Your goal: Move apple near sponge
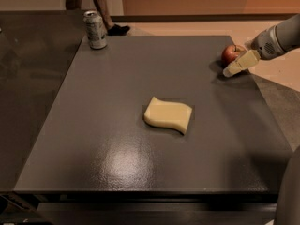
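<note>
The apple [231,54] is small, red with yellowish patches, and sits near the far right edge of the dark grey table [112,139]. The sponge [168,114] is a pale yellow block with wavy edges lying flat near the table's middle, well to the left of and nearer than the apple. My gripper [239,63] reaches in from the right on a grey-white arm, low over the table, and lies against the apple's front right side. It hides the apple's lower part.
A silver drink can [95,29] stands upright at the table's far left corner. A person's legs [96,3] stand on the floor behind the can. The table's right edge runs just past the apple.
</note>
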Controlling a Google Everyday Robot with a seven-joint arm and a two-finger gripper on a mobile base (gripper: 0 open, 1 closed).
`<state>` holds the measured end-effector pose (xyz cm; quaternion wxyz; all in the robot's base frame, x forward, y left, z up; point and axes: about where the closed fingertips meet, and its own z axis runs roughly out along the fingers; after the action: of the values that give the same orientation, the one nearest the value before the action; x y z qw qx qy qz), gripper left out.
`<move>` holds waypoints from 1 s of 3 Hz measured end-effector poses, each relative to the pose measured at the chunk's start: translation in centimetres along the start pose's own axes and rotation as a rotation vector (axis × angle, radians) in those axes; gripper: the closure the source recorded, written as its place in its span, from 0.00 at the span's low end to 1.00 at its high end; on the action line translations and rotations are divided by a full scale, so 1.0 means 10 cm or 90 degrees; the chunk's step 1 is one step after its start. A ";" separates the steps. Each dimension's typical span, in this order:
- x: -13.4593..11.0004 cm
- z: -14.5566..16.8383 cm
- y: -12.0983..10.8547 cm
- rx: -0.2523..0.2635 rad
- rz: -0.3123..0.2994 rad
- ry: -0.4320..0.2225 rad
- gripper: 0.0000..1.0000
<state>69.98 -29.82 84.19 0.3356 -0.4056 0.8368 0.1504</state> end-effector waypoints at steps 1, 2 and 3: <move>-0.09 0.02 0.05 -0.016 -0.005 -0.018 0.17; -0.11 -0.01 0.10 -0.022 -0.004 -0.021 0.40; -0.09 -0.07 0.15 -0.026 -0.001 -0.020 0.64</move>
<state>68.88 -28.68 85.33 0.3407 -0.4104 0.8279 0.1733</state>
